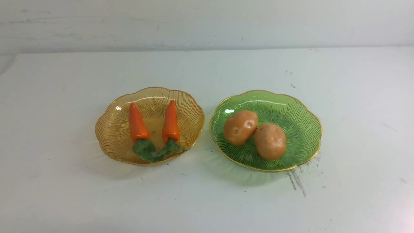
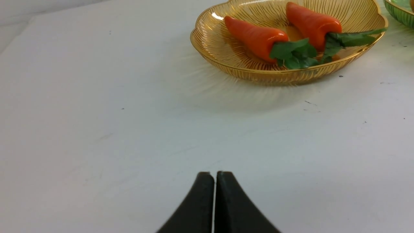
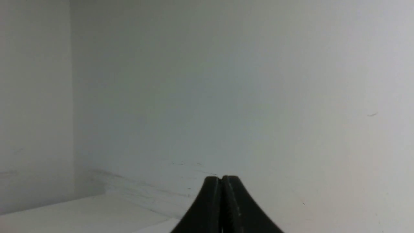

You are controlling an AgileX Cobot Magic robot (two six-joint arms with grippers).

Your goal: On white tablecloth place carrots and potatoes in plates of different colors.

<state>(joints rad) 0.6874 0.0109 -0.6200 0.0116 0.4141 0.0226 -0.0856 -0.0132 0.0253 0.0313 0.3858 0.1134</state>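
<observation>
So carrots sat up ahead of our left gripper | potatoes plated too | both grippers pinched together, empty; right gripper faced away

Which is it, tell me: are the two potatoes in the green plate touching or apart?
Touching. The front view shows the left potato pressed against the right potato with no green plate visible between them.

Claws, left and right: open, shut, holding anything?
Left claw: shut, holding nothing.
Right claw: shut, holding nothing.
</observation>
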